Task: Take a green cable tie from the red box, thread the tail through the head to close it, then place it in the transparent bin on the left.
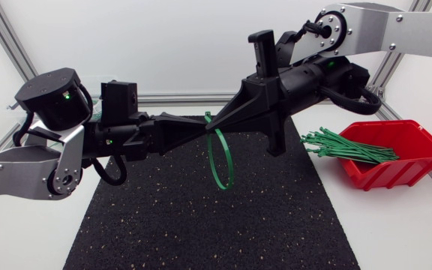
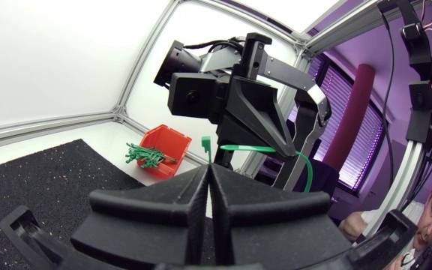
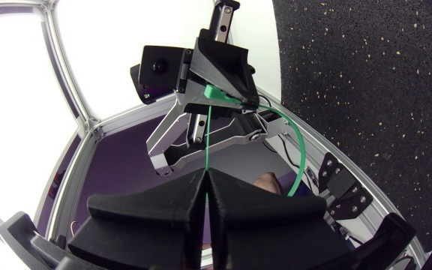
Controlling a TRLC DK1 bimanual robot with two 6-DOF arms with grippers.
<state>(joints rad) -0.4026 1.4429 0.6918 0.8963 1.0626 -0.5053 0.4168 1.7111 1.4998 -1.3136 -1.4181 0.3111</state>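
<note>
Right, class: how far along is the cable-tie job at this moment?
Done: one green cable tie is out of the red box. In hand: the left gripper and right gripper both pinch it in mid-air, bent into a loop; whether the tail has passed the head is unclear. Left: placing it in the bin, partly in view behind the left arm.

Head cam sits high up & looks down on the black speckled mat (image 1: 201,225) & both arms. Left wrist cam sits right behind the matte black left gripper (image 2: 207,171), v. close, & looks across the table at the matte black right gripper (image 2: 285,150) and the red plastic box (image 2: 172,142) behind it. Right wrist cam sits just behind its own gripper & looks back at the left one. The 2 wrist cams face each other; all 3 see the thin green cable tie loop (image 1: 220,157).
</note>
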